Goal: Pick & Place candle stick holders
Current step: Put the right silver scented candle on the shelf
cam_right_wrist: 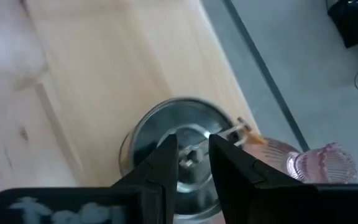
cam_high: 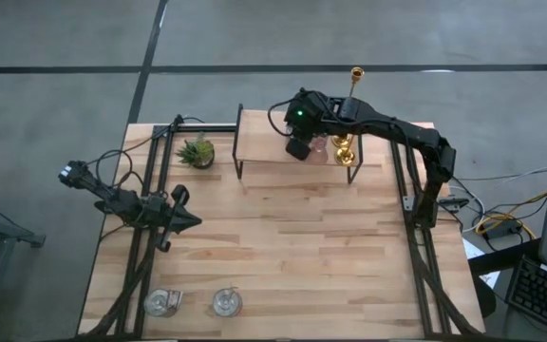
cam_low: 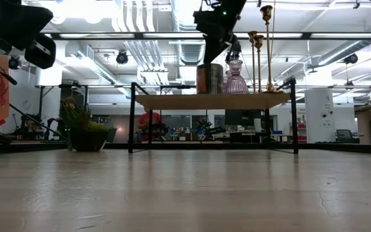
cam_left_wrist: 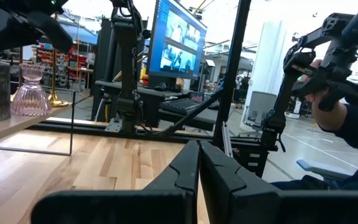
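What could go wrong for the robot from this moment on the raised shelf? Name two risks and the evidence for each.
1. The right gripper hangs directly over the silvery cup, fingers slightly parted; lifting off-centre might tip it.
2. The pink glass holder and gold stems stand close beside the cup on the shelf; a sideways swing might topple them.

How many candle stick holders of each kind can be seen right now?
Gold stem holders: 3
Silvery glass cups: 3
Pink glass holders: 1 clearly seen; the arm may hide more
Total in view: 7
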Robot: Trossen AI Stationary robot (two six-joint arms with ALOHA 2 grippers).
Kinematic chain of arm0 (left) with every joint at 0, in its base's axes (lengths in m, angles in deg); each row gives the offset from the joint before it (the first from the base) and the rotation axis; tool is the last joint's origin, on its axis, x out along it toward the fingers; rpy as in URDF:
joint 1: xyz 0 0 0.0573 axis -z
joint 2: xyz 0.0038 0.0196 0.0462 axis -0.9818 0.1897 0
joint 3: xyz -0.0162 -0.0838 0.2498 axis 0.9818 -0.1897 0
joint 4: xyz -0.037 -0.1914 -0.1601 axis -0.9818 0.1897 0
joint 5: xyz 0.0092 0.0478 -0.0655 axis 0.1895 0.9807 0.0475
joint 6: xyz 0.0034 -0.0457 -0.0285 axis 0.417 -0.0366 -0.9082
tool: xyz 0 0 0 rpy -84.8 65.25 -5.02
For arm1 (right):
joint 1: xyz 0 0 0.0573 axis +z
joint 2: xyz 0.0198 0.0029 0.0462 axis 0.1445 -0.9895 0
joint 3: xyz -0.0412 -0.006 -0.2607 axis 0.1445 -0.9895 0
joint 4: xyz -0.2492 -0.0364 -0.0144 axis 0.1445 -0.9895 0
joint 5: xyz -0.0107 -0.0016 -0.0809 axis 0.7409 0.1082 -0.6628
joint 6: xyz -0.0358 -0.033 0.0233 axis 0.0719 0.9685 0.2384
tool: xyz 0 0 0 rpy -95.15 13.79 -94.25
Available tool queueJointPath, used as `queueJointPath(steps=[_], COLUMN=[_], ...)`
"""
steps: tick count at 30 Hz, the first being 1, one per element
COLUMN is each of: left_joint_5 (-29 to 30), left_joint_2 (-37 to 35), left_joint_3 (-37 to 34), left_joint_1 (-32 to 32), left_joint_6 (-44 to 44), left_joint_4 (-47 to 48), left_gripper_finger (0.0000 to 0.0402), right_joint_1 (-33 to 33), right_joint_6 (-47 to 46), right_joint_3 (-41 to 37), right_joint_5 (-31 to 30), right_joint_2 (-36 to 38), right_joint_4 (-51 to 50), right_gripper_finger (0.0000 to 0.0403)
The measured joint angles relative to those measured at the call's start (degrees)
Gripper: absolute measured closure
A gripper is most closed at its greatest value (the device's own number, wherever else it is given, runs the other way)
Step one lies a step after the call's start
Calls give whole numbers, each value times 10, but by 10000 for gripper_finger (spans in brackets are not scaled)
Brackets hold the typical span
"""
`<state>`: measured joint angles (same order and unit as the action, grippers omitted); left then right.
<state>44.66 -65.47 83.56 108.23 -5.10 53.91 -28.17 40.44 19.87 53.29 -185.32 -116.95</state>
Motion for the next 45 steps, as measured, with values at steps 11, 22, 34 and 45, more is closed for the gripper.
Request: queueJointPath(steps=[11, 22, 34, 45], left_joint_5=[0, 0, 0, 0], left_joint_2=[0, 0, 0, 0], left_joint_3=[0, 0, 0, 0], left_joint_1=[0, 0, 0, 0], left_joint_6=[0, 0, 0, 0], left_joint_4=[0, 0, 0, 0], left_gripper_finger=[385, 385, 385, 385], right_joint_1=[62, 74, 60, 35], right_joint_6=[69, 62, 57, 53], right_joint_3=[0, 0, -2, -3], right_joint_5=[-1, 51, 27, -2], right_joint_2=[0, -2, -31, -39], right_joint_4=[-20, -55, -52, -56], right_gripper_finger=[350, 394, 394, 394])
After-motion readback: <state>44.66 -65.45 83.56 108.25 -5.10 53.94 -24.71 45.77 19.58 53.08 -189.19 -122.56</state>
